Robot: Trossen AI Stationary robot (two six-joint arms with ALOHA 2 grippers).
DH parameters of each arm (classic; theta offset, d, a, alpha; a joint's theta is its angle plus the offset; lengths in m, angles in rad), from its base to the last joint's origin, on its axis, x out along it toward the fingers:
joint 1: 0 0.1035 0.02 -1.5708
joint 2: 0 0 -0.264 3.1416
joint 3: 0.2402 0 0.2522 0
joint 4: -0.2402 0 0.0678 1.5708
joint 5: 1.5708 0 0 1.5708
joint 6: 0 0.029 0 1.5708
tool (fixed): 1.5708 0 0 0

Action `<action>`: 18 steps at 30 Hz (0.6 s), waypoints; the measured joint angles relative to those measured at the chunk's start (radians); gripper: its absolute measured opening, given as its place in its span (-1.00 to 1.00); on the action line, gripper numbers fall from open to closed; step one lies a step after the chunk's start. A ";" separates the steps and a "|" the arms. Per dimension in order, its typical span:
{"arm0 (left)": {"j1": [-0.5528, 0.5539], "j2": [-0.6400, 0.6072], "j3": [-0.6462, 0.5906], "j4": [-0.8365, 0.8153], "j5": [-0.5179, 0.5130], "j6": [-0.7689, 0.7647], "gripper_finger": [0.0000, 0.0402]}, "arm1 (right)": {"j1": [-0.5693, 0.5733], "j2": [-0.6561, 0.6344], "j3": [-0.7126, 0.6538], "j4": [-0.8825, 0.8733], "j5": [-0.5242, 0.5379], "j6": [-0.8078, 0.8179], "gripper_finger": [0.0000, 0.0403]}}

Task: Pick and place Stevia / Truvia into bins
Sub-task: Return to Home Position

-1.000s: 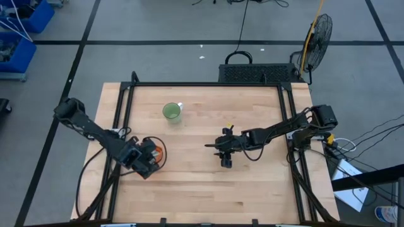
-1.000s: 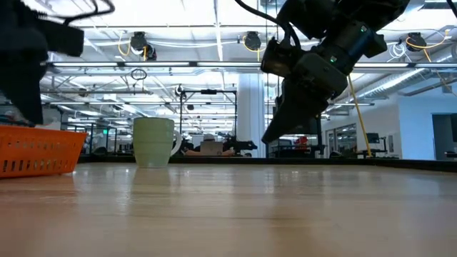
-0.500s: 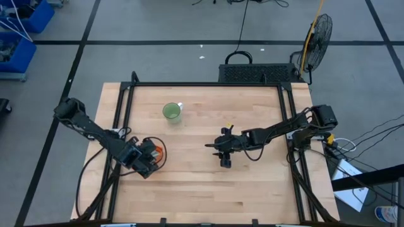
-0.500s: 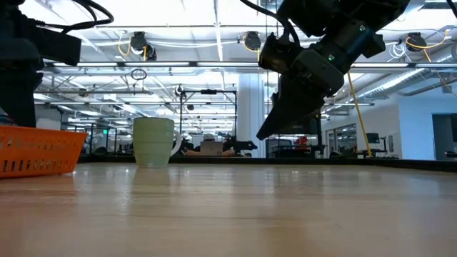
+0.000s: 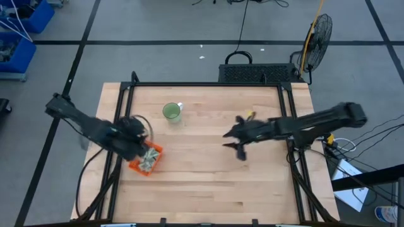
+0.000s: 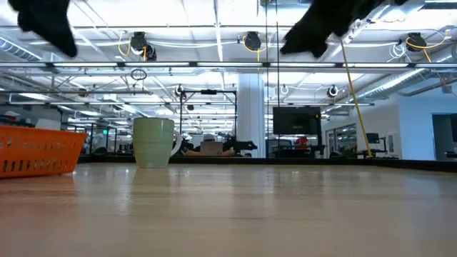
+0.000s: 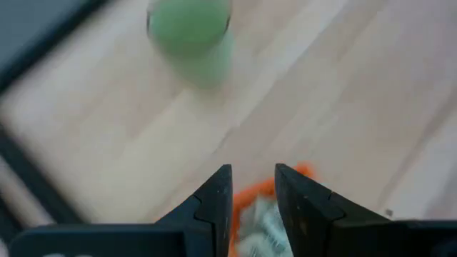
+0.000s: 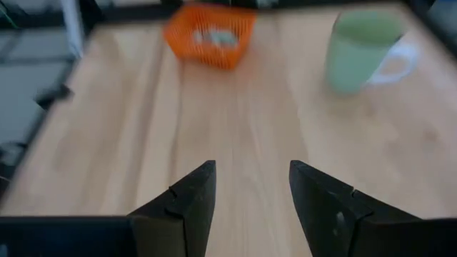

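Observation:
The orange bin (image 5: 144,161) sits on the table near its left edge, with white and green Stevia packets (image 5: 149,157) lying inside. The right wrist view also shows the bin (image 8: 211,27) with packets (image 8: 216,37). My left gripper (image 7: 253,191) is open and hovers above the bin's far side, touching nothing; the packets (image 7: 263,223) lie below its fingers. My right gripper (image 5: 235,146) is open and empty, raised over the middle of the table (image 8: 250,189). In the low view the bin (image 6: 39,150) stands at the left and both grippers are high at the top edge.
A round green cup (image 5: 172,112) stands on the far left part of the table, beyond the bin; it shows as well in the low view (image 6: 153,143). Black frame rails (image 5: 126,107) run along the table's sides. Bare wood lies between the two grippers.
My left gripper has risen off the orange bin and drawn back toward the table's far left, uncovering the packets in it. My right gripper has lifted high and shifted a little toward the table's right edge. The bin and the cup have stayed put.

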 joint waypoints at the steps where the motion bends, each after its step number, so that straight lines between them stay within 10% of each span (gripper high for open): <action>1: -0.009 -0.044 0.023 -0.008 -0.029 0.027 -0.44 | 0.000 -0.057 0.000 -0.033 0.000 0.000 -0.15; 10: -0.119 -0.464 -0.029 0.124 -0.306 0.252 -0.44 | 0.039 -0.504 -0.132 -0.163 0.000 0.005 -0.15; 18: -0.149 -0.666 -0.414 1.015 -0.050 0.901 -0.44 | 0.037 -0.757 -0.516 0.244 -0.041 0.033 -0.15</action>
